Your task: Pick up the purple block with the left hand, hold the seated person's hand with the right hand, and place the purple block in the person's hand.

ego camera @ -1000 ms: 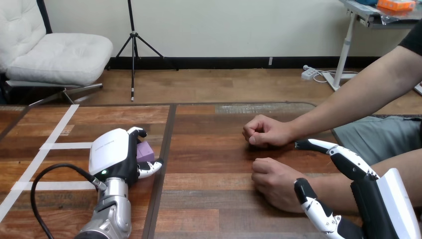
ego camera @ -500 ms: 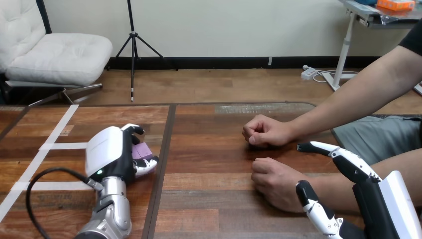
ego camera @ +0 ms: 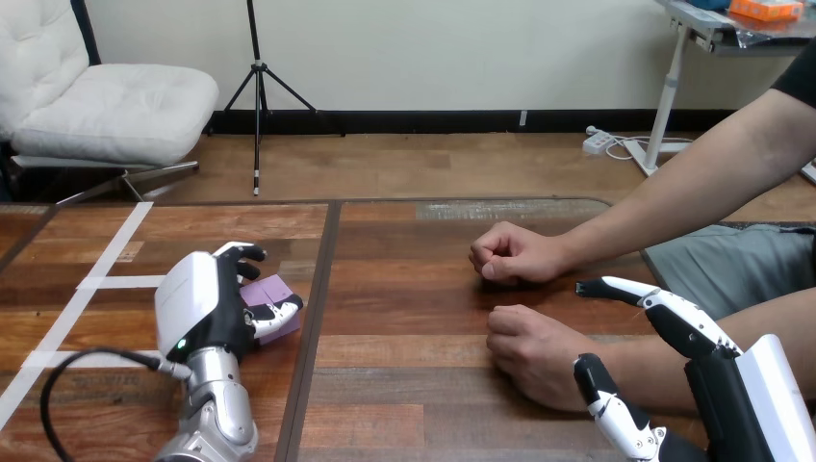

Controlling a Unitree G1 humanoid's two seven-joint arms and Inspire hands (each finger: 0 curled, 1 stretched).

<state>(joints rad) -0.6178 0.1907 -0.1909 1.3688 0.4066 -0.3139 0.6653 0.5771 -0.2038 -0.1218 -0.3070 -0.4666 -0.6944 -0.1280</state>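
A purple block [ego camera: 272, 294] sits in my left hand [ego camera: 200, 306] at the table's left, with the thumb and curled fingers closed round it, just above the wood. At the bottom right my right hand [ego camera: 707, 371] is open, its fingers stretched over the forearm of the person's nearer hand [ego camera: 527, 348] and its thumb low beside that wrist; I cannot tell whether they touch. That hand lies as a fist on the table. The person's farther hand [ego camera: 510, 254] is also a fist, resting further back.
White tape lines [ego camera: 106, 282] cross the table's left part. A dark seam [ego camera: 316, 318] runs front to back between the two table halves, just right of my left hand.
My left hand has drawn left and toward me with the purple block, turning so more of the block shows. My right hand has sunk slightly lower in view. The person's fists have stayed put.
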